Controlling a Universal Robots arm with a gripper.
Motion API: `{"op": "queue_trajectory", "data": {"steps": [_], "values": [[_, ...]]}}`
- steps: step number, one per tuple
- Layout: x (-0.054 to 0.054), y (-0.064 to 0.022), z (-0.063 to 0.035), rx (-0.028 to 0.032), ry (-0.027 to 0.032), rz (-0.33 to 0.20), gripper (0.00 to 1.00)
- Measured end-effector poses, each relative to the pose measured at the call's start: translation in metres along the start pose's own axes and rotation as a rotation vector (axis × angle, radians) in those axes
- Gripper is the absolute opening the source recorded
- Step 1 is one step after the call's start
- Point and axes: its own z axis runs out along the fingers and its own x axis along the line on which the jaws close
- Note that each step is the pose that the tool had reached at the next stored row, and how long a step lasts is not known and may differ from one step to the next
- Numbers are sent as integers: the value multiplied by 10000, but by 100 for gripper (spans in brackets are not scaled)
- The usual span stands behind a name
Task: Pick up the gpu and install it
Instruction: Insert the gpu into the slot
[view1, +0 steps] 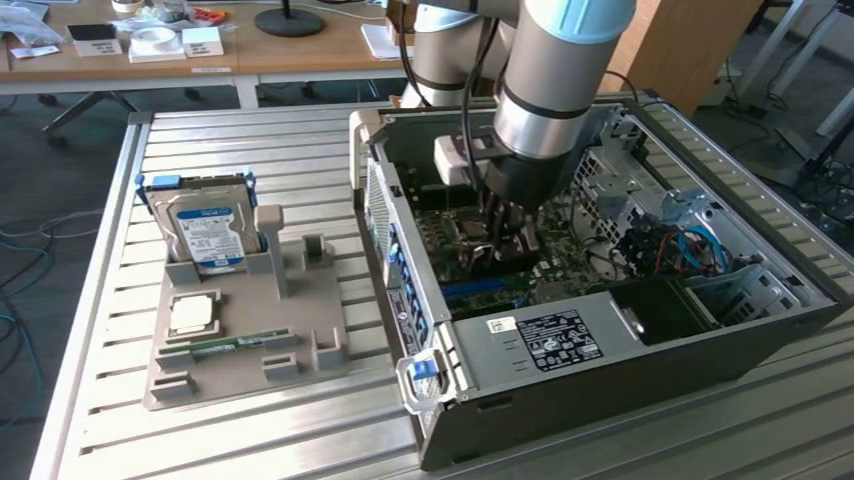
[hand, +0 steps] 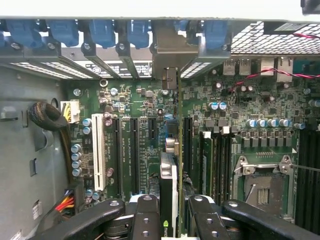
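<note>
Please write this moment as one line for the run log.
gripper: shut on gpu | gpu: on edge over motherboard slots, inside case | seated: cannot tell

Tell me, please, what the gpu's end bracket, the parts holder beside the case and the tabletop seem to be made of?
The gpu has an end bracket that looks like bare silver sheet metal, with a dull sheen and a folded tab. The parts holder is probably plastic, matte uniform grey with no shine, and may be printed. The tabletop is ribbed pale metal, likely aluminium, with light glinting along its slats.
</note>
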Motion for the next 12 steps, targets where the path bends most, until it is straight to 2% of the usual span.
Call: {"op": "queue_trajectory", "data": {"steps": [12], "values": [[14, 26, 59, 0, -1, -2, 27]]}}
